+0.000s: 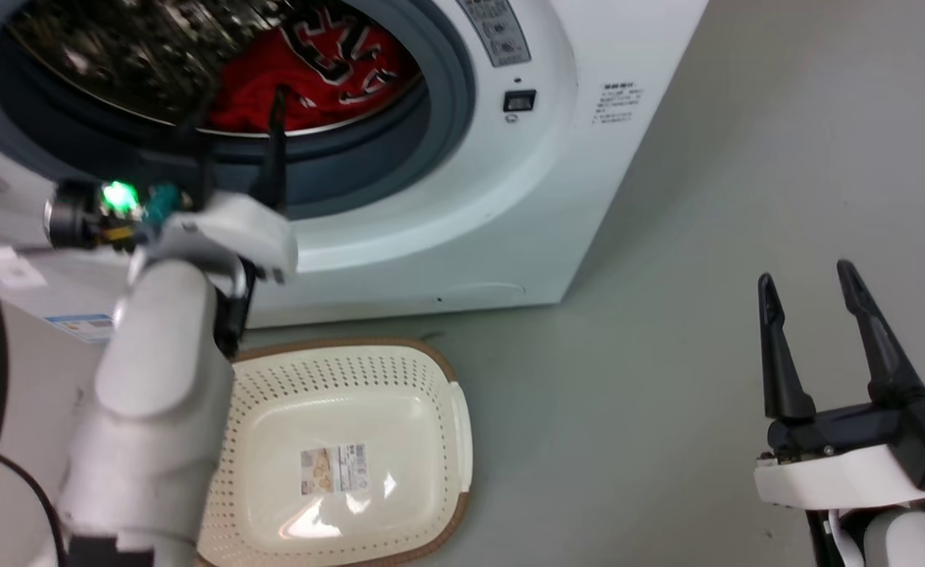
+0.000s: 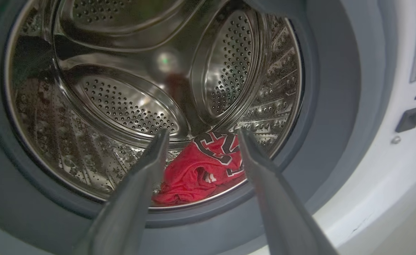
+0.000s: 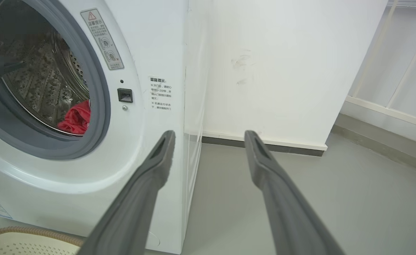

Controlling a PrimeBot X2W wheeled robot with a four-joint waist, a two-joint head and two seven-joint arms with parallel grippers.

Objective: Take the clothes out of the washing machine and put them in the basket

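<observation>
The washing machine (image 1: 510, 197) stands with its porthole uncovered. Red clothes (image 1: 313, 71) with black lettering lie at the bottom of the steel drum (image 2: 123, 106). My left gripper (image 1: 238, 110) is open at the grey seal, its fingers pointing at the clothes (image 2: 201, 170) but not touching them. The cream basket (image 1: 423, 354) sits on the floor in front of the machine, holding nothing but its label sticker. My right gripper (image 1: 805, 276) hangs open over the floor to the right, nothing between its fingers. The right wrist view catches the clothes (image 3: 77, 118) and the basket rim (image 3: 27, 232).
Grey floor (image 1: 707, 236) stretches to the right of the machine. A white wall (image 3: 282, 71) rises behind it, with a pale railing (image 3: 388, 88) further right. My left forearm (image 1: 155, 394) overhangs the basket's left side.
</observation>
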